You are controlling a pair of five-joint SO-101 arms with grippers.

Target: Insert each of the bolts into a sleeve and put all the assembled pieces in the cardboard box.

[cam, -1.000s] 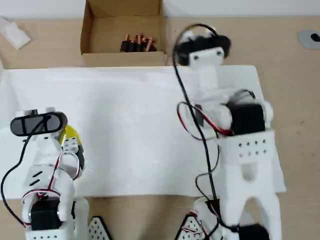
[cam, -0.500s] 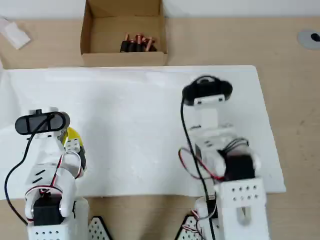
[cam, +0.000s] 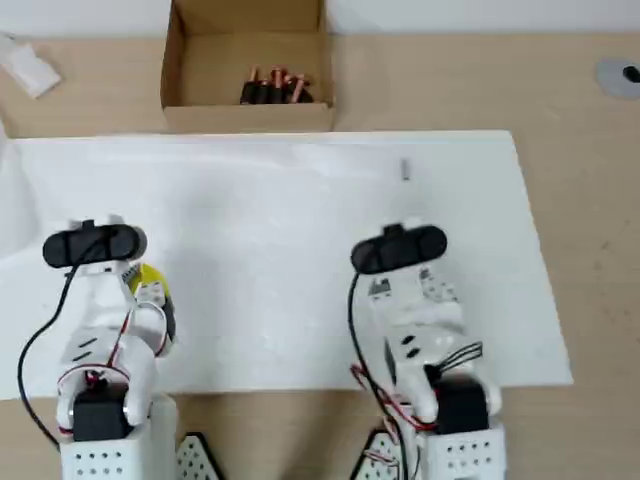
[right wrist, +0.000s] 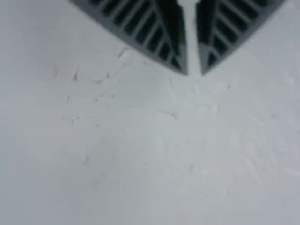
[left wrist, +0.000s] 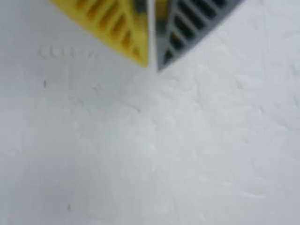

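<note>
High view shows the pieces [cam: 272,87] lying in a small pile in the box [cam: 250,119], near its near wall. The box sits at the far side of the counter [cam: 450,85], just past the far edge of the white mat [cam: 270,250].

Both arms sit at the near edge, well apart from the box. The left pincer [left wrist: 152,63] is closed, tips together, with nothing in it. It points down, close over the mat. The right pincer [right wrist: 190,70] has just a thin gap and holds nothing too.

I think the job is about done, and the step now is to park the arms. To do that well, keep both pincers closed and lifted a bit, so the tips do not drag the mat. Go slow and stay away from the box.

A second ago the right arm [cam: 415,320] reached far out, up by the box's right corner. Now it is folded back near. The left arm [cam: 100,300] has hardly moved. The pile looks the same.
</note>
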